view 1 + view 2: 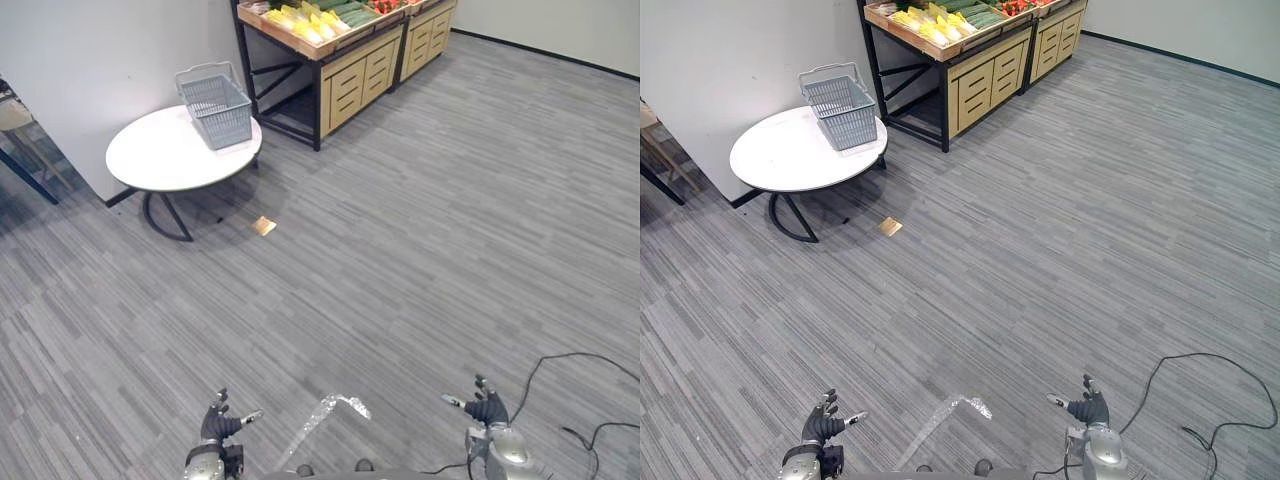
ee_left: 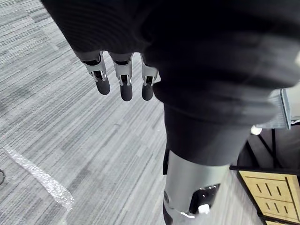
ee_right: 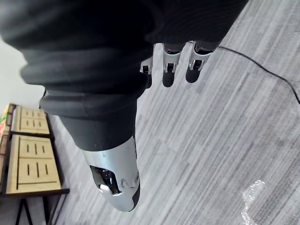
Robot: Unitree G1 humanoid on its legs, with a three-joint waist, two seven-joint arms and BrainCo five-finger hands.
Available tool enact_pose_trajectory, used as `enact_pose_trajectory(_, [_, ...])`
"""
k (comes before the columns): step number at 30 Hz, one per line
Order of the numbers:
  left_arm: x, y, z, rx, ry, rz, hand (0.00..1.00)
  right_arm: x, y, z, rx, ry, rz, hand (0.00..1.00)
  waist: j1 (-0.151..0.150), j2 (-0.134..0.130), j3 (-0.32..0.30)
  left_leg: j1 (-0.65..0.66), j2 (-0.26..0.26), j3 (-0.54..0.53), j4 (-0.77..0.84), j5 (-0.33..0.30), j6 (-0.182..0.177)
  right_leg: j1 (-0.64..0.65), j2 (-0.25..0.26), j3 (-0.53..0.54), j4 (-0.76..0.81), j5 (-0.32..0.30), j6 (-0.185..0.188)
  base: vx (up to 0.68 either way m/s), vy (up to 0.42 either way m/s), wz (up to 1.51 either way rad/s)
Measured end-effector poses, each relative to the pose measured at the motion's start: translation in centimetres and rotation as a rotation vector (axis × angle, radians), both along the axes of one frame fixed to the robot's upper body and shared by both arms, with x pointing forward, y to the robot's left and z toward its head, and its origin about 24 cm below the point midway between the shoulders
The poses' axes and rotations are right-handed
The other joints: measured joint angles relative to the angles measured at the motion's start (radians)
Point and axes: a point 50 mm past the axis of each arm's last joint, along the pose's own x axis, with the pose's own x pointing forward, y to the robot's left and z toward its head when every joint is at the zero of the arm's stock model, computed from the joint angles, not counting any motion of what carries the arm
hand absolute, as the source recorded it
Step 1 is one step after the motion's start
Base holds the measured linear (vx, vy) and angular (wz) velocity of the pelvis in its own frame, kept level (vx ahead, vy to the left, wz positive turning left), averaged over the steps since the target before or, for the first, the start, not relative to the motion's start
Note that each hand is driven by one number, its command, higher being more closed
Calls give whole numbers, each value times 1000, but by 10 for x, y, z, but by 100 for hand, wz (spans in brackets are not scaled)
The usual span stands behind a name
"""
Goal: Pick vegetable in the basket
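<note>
Grey striped flooring [image 1: 450, 200] is spread across the whole room, and a white wall [image 1: 110, 50] is seen at the far left. A round white table [image 1: 165, 160] on a dark base is set against that wall. A grey wire basket [image 1: 217, 105] is stood upright on the table's far right edge, with its handle raised. A small brown plate [image 1: 264, 226] is laid flat on the flooring just in front of the table. Further right, a dark-framed stand [image 1: 345, 75] with pale wooden drawers [image 1: 362, 72] is placed along the back of the room. The vegetables [image 1: 305, 20] are laid out on top of the stand in yellow, green and red rows, well apart from the basket.

At the near edge, the left hand [image 1: 214, 424] is held low above the flooring. Its fingers [image 2: 123, 82] are kept straight and its thumb is stretched out to the side. A shiny clear strip [image 1: 325, 412] is stuck to the flooring between the two hands. The right hand [image 1: 488, 408] is held at a similar height on the right, and its fingers [image 3: 169, 70] are likewise kept straight and uncurled, with the thumb pointed inward.
</note>
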Motion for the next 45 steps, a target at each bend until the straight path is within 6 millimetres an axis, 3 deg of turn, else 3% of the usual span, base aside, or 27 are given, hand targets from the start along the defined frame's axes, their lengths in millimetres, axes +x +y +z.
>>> enact_pose_trajectory(11, [-17, 22, 5, 38, -16, 128, 0, 5, -2, 6, -75, -9, 61, 0, -1, 4, 3, 0, -1, -11, -5, 0, 0, 10, -2, -13, -19, 1, 0, -35, -4, 3])
enact_pose_trajectory(18, [-30, 25, 1, 27, 18, 161, 0, 0, -15, 7, -90, 7, 1, 0, 1, 13, 4, -18, -1, -9, -16, 3, 2, -9, -3, -22, -26, 3, -3, -53, -2, 0])
enact_pose_trajectory(25, [-25, 24, 0, 8, 8, 179, 0, 5, -15, 10, -69, -21, -35, 0, 2, 10, 10, -45, 1, -10, -5, -1, 5, -29, -3, -28, -26, 3, 0, 60, 3, 1])
enact_pose_trajectory(28, [-19, 23, 2, -2, -12, 183, 0, 20, -13, 16, -59, -65, -30, 0, 4, 4, 19, -74, 4, -2, 29, -26, 12, -51, -1, -16, -16, 0, 5, 72, 18, -12])
enact_pose_trajectory(30, [-18, 20, 2, -11, -16, 184, 0, 34, -10, 22, -57, -101, -15, 0, 7, 6, 24, -97, 7, 19, 67, -55, 18, -88, -2, 1, 37, -18, 24, 64, 46, -27])
enact_pose_trajectory(32, [-15, 18, 3, -23, -28, 191, 0, 42, -7, 26, -57, -119, 1, 0, 7, 8, 35, -99, 2, 28, 106, -101, 31, -130, -13, 6, 158, -75, 43, 29, 62, -19])
enact_pose_trajectory(33, [-12, 18, 5, -28, -47, 193, 0, 46, -3, 27, -53, -126, 18, 0, 8, 7, 52, -93, -2, 29, 128, -141, 39, -187, -23, -6, 317, -112, 58, -3, 71, -9])
enact_pose_trajectory(34, [-10, 18, 5, -28, -51, 192, 0, 46, 3, 25, -49, -122, 48, 0, 9, 7, 58, -78, -6, 19, 147, -162, 48, -271, -38, -25, 502, -116, 53, 41, 67, 2])
enact_pose_trajectory(36, [-8, 19, 7, -23, -56, 187, 0, 46, 14, 24, -34, -119, 88, 0, 5, 3, 77, -40, -6, 11, 161, -191, 65, -342, -52, -55, 618, -158, 34, 158, 48, 8])
enact_pose_trajectory(38, [-8, 20, 6, -17, -50, 184, 0, 48, 20, 25, -31, -129, 118, 0, 4, 6, 83, -18, -3, 0, 163, -214, 72, -404, -60, -103, 541, -163, 18, 286, 51, 9])
enact_pose_trajectory(39, [-4, 19, 8, -16, -58, 179, 0, 49, 20, 26, -33, -132, 120, 0, 0, -1, 90, -1, 5, -15, 159, -219, 68, -412, -56, -121, 438, -144, 22, 404, 20, 48])
enact_pose_trajectory(40, [4, 18, 10, -14, -77, 171, 0, 48, 19, 26, -35, -131, 116, 0, -1, 6, 110, 26, 10, -32, 148, -220, 56, -421, -47, -121, 267, -81, 32, 444, -41, 68])
enact_pose_trajectory(41, [9, 17, 12, -15, -91, 171, 0, 48, 18, 26, -35, -131, 112, 0, -10, -8, 117, 51, 8, -57, 131, -224, 49, -425, -45, -112, 147, -15, 40, 579, -82, 93])
enact_pose_trajectory(42, [13, 17, 13, -16, -99, 167, 0, 48, 18, 26, -34, -131, 112, 0, -25, -18, 127, 90, 3, -96, 106, -230, 38, -432, -49, -92, 45, 59, 57, 527, -108, 86])
enact_pose_trajectory(43, [13, 16, 13, -17, -96, 165, 0, 47, 18, 25, -35, -130, 111, 0, -32, -24, 127, 105, 1, -116, 98, -236, 28, -435, -53, -77, 24, 77, 58, 563, -153, 106])
enact_pose_trajectory(44, [15, 13, 12, -21, -96, 152, 0, 43, 16, 26, -41, -133, 109, 0, -50, -30, 126, 135, 8, -159, 97, -253, 3, -437, -56, -49, 55, 182, 19, 474, -157, 94])
enact_pose_trajectory(45, [16, 11, 12, -24, -95, 139, 0, 40, 15, 26, -44, -133, 105, 0, -54, -16, 125, 131, 27, -187, 121, -260, -11, -444, -50, -52, 102, 224, -29, 597, -218, 88])
